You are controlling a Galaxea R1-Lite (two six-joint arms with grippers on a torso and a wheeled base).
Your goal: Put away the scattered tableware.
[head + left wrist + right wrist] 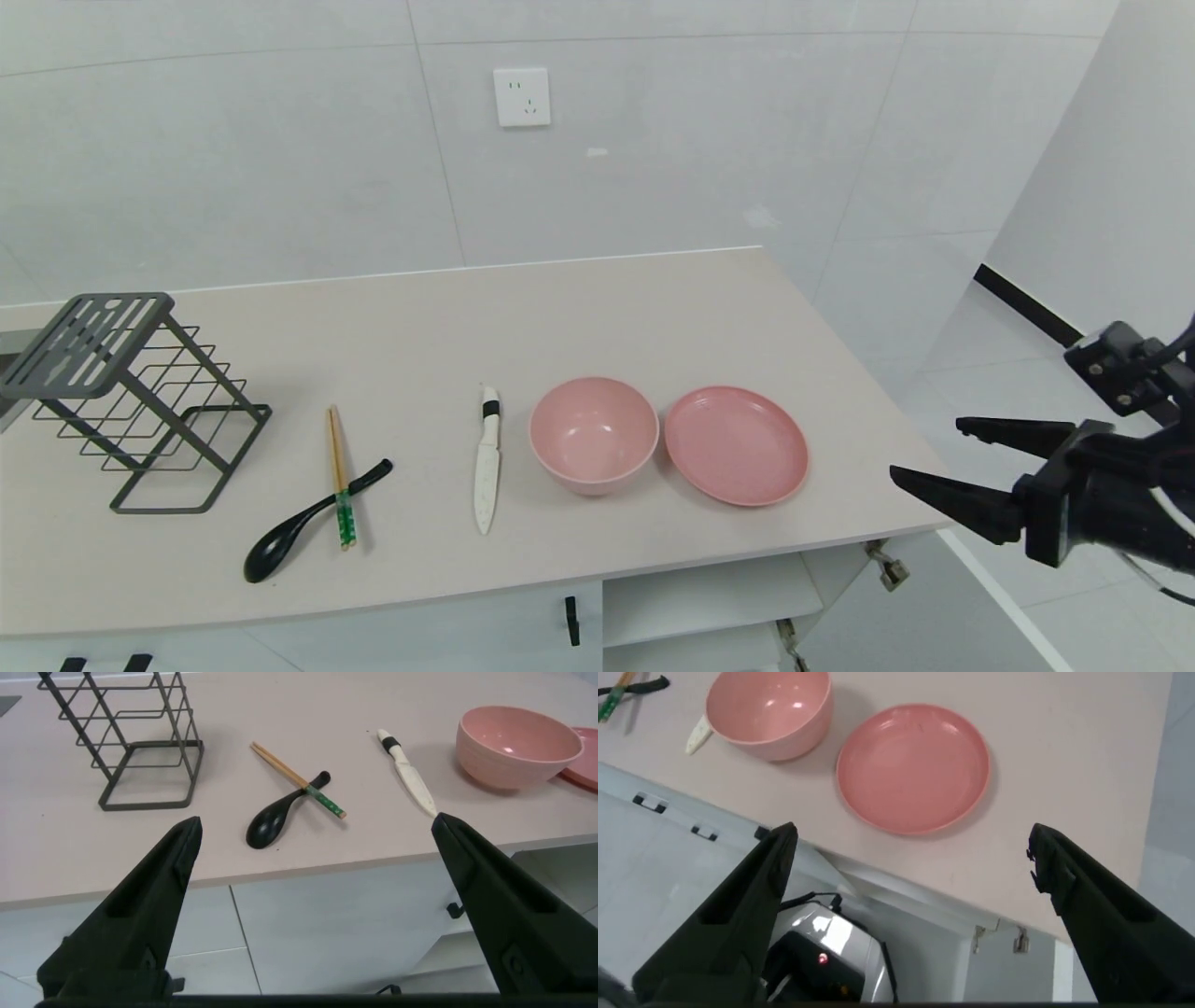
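On the beige counter (560, 317) lie a pink bowl (594, 433) and a pink plate (736, 444) side by side, a white knife (486, 459), a black spoon (308, 519) and a pair of chopsticks (341, 476) crossing the spoon's handle. A dark wire rack (131, 397) stands at the left. My right gripper (924, 455) hangs open off the counter's right end, empty, beside the plate (913, 767). My left gripper (316, 831) is open and empty in front of the counter's edge, facing the spoon (278, 817), chopsticks (299, 780) and knife (406, 762).
A white wall with a socket (522, 96) backs the counter. Below the front edge are white cabinet fronts with black handles (571, 621) and an open shelf (709, 597). The counter ends at the right, with floor beyond.
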